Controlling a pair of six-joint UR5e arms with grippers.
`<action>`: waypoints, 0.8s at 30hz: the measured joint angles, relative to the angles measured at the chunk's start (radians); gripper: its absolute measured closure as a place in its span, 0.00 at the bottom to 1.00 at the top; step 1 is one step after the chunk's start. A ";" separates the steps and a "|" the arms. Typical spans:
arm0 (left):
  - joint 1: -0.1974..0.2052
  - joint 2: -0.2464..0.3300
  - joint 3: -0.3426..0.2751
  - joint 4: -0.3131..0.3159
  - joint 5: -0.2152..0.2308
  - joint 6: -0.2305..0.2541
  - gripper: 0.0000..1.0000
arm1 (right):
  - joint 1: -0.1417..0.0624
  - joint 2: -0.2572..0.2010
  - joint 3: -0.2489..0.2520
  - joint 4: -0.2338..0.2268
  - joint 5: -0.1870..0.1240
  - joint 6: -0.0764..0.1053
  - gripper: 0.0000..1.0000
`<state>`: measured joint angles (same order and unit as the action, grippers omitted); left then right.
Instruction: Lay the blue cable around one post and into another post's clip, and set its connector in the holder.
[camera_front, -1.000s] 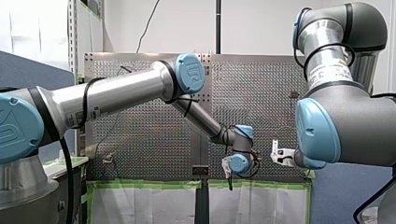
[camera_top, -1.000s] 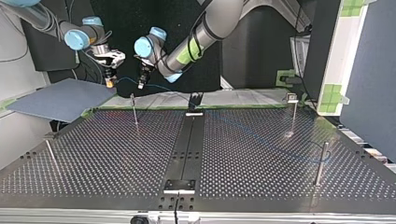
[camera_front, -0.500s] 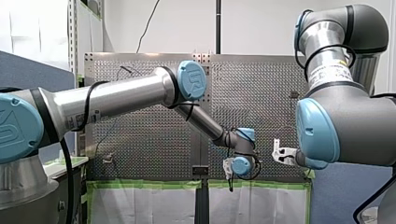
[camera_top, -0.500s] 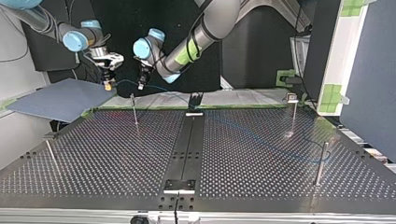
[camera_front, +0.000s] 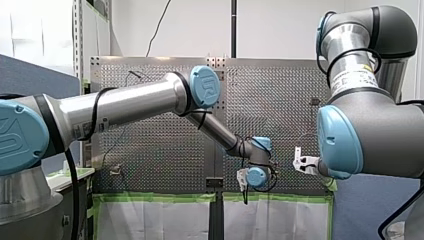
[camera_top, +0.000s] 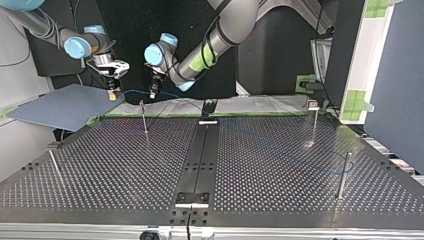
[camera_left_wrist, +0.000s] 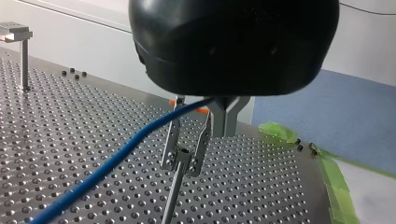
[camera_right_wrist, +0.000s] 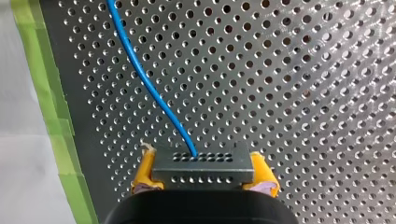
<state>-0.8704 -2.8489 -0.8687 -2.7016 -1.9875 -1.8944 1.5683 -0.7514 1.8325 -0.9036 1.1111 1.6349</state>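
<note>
The thin blue cable (camera_top: 132, 92) hangs between my two grippers above the table's far edge, then trails over the perforated table (camera_top: 100, 170) to a plain post (camera_top: 342, 175). My right gripper (camera_right_wrist: 203, 163) is shut with its yellow pads (camera_right_wrist: 145, 170) on the cable's grey connector (camera_right_wrist: 203, 173); the cable (camera_right_wrist: 149, 84) leaves it ahead. It shows at the top view's left (camera_top: 112, 94). My left gripper (camera_left_wrist: 185, 161), with metal fingers, is shut on the cable (camera_left_wrist: 116, 158) and hangs just above a clip post (camera_left_wrist: 173, 191), which in the top view stands under it (camera_top: 144, 117).
A second clip post (camera_top: 313, 122) stands at the top view's right and one with a flat holder on top at its left. A black holder (camera_top: 208, 107) sits at the far middle, another (camera_top: 192, 199) at the near edge. A blue-grey panel (camera_top: 60, 107) lies beside the table.
My right gripper has moved a little towards the top view's left and risen with the connector. My left gripper has shifted slightly, and the cable between them hangs straighter.
</note>
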 joint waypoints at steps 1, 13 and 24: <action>0.000 0.000 0.000 0.000 0.000 0.000 0.99 | 0.001 0.003 -0.003 0.002 -0.003 -0.001 1.00; 0.000 0.000 0.027 -0.015 0.002 0.000 0.99 | 0.011 0.092 -0.053 0.049 -0.017 -0.054 1.00; 0.008 -0.040 0.047 -0.060 -0.010 0.018 0.99 | 0.007 0.097 -0.104 0.123 -0.016 -0.073 1.00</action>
<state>-0.8620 -2.8887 -0.8213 -2.7617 -1.9975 -1.8764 1.5753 -0.6547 1.7282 -0.7802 1.0954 1.5621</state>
